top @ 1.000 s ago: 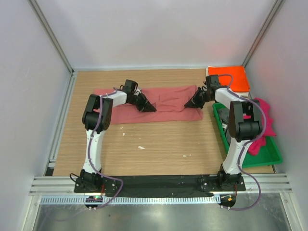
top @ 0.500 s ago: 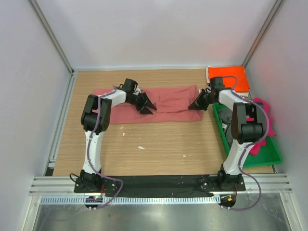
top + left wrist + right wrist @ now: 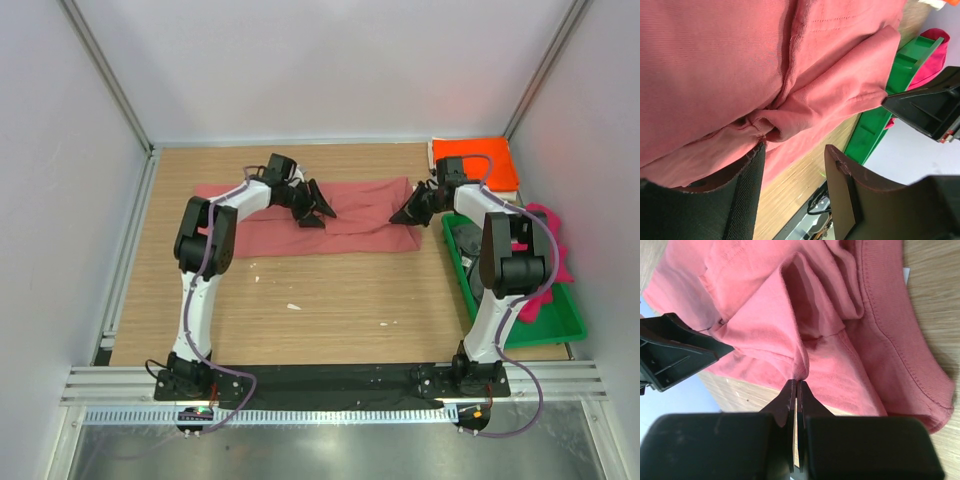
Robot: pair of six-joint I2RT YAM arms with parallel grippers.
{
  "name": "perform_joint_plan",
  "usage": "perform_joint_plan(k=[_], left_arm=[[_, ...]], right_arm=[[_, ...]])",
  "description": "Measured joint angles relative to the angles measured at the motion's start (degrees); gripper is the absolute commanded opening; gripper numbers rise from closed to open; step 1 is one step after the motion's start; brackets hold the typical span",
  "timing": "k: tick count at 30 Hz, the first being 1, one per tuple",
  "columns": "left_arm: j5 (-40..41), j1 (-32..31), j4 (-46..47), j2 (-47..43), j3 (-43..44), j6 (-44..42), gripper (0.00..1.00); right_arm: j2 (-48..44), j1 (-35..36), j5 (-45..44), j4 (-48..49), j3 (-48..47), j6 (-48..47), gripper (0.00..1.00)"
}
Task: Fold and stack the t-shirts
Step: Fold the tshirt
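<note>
**One side pinched, the other side waiting**

The salmon-red shirt lies spread sideways across the worktop, toward 12 o'clock from its centre. The right end effector is clenched on a raised ridge of cloth near the shirt's 3 o'clock end. The left end effector is released. Its jaws stand apart just below a small bunched fold near the shirt's middle and grasp nothing.

The step in hand looks like a fold across this shirt. To do it well, the left side should take a firm bite of that bunched fold before anything lifts. Both sides should then rise together and keep the cloth taut between them, so the edge lands square. The right pinch sits at the very fingertips, so a slow pull seems wise.

From above, the arms cover both grasp points. How many layers the right pinch holds cannot be told, nor which end carries the collar. An orange shirt lies at 1 o'clock. The magenta shirt in the green tray at 3 o'clock is partly behind the right arm.
</note>
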State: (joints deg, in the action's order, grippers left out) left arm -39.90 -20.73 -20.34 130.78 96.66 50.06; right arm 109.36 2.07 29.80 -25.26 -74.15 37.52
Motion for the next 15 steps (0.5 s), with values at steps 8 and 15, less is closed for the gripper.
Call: perform_joint_plan(k=[8,15], left_arm=[[1.0,-0.6,-0.9,1.4,1.1,-0.6,0.46],[1.3,-0.6,-1.3,1.7,1.8,-0.7,0.06]], right_arm=[[0.7,0.0,0.8,0.4,-0.3,0.0,0.01],[1.0,0.0,1.1,0.4,-0.3,0.0,0.01]])
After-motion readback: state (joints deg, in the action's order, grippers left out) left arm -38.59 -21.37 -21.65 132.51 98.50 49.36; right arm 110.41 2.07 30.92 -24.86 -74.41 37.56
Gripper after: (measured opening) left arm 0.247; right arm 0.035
